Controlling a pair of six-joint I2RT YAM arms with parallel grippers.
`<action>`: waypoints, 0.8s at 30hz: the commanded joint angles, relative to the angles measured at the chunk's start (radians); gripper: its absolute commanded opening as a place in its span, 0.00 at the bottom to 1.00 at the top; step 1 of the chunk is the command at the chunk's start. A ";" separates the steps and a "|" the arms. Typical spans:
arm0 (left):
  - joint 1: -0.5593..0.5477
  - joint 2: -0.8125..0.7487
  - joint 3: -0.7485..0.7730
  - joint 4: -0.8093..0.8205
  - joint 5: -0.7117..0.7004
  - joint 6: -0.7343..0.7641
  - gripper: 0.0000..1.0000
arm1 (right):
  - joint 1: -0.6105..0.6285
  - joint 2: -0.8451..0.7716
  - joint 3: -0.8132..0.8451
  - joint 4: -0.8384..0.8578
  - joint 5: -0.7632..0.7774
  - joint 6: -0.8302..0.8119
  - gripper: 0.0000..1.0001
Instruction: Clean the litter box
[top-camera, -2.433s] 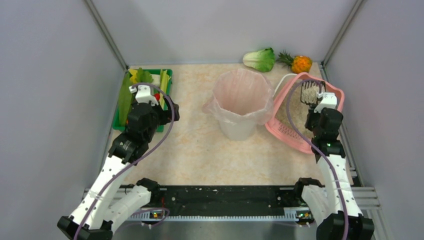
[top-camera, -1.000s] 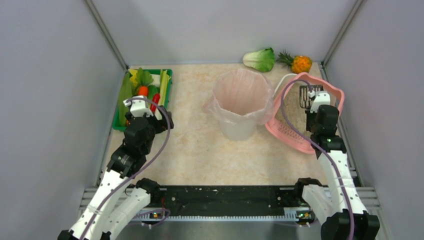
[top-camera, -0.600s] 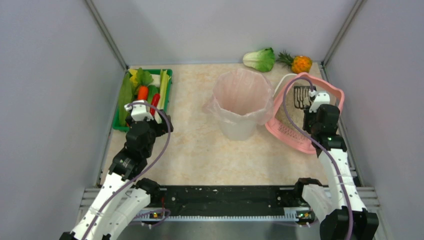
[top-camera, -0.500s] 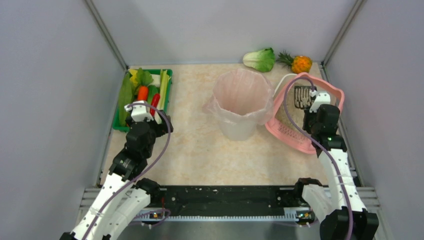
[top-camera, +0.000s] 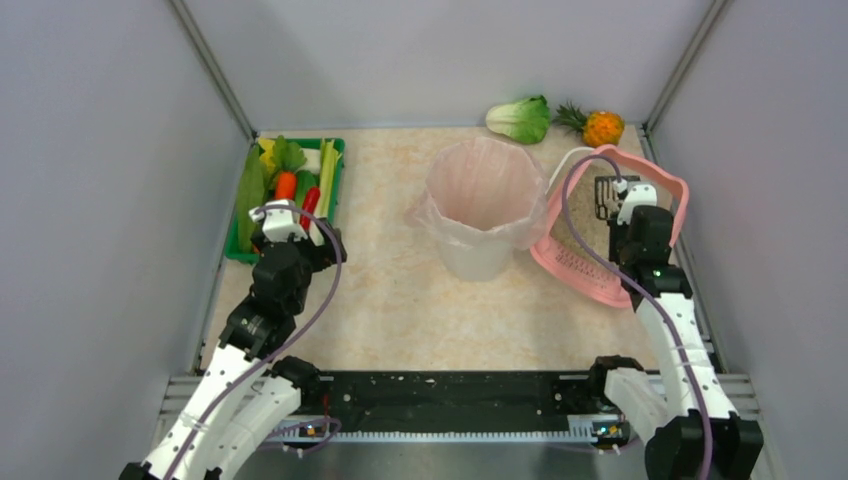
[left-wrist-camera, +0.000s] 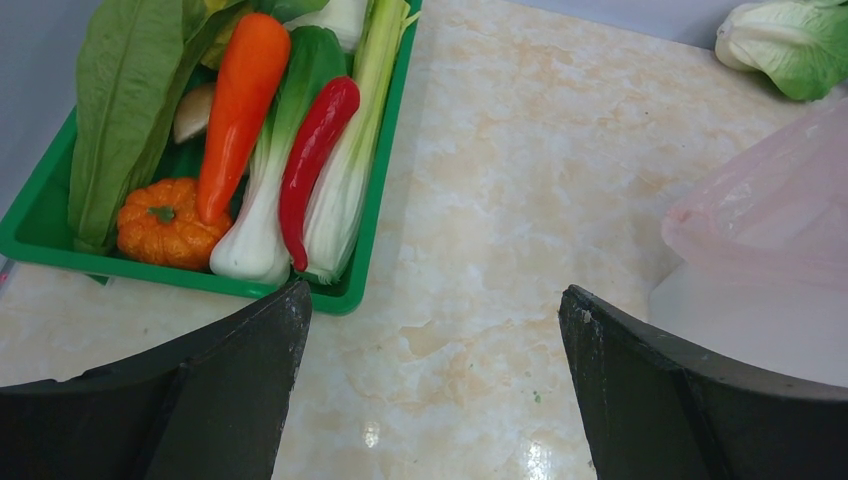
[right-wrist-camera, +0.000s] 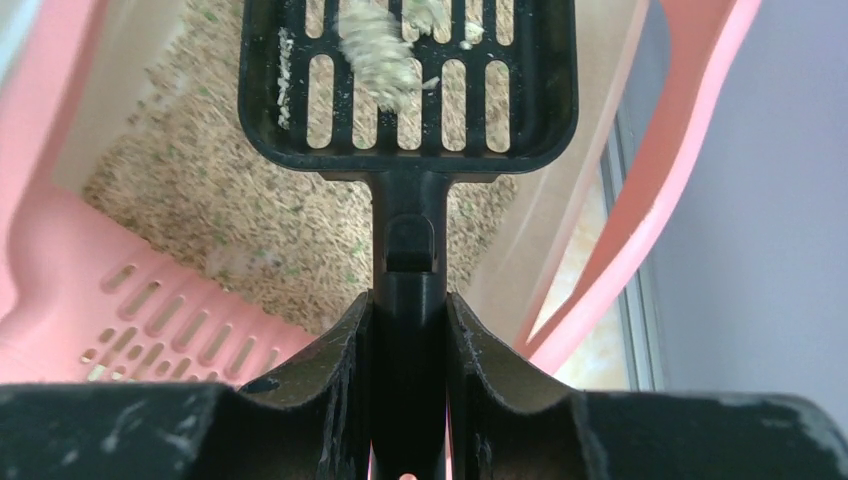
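The pink litter box (top-camera: 578, 262) stands at the right of the table, its beige granules (right-wrist-camera: 230, 210) and slotted edge strip (right-wrist-camera: 150, 310) showing in the right wrist view. My right gripper (right-wrist-camera: 408, 310) is shut on the handle of a black slotted scoop (right-wrist-camera: 410, 70). The scoop is held above the granules and carries a pale clump (right-wrist-camera: 378, 50). In the top view the scoop (top-camera: 604, 190) hangs over the box's far end, below my right gripper (top-camera: 628, 206). My left gripper (left-wrist-camera: 430, 330) is open and empty over bare table, beside the vegetable tray.
A white bin with pink liner (top-camera: 485, 205) stands mid-table, just left of the litter box. A green tray of vegetables (top-camera: 238, 240) sits far left. A cabbage (top-camera: 520, 118) and a pineapple (top-camera: 600, 127) lie at the back. Enclosure walls close in on both sides.
My right gripper has held the scoop nearly still over the box. My left arm pulled back from over the vegetable tray toward the near side.
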 joint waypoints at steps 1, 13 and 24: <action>0.000 0.013 0.013 0.048 -0.021 0.005 0.99 | 0.030 0.033 0.061 0.007 0.176 0.016 0.00; 0.000 0.045 0.056 0.040 -0.020 -0.004 0.99 | 0.038 0.037 0.043 0.030 0.058 0.070 0.00; 0.000 0.080 0.101 0.033 -0.014 0.001 0.99 | -0.020 0.010 -0.006 0.047 -0.118 0.123 0.00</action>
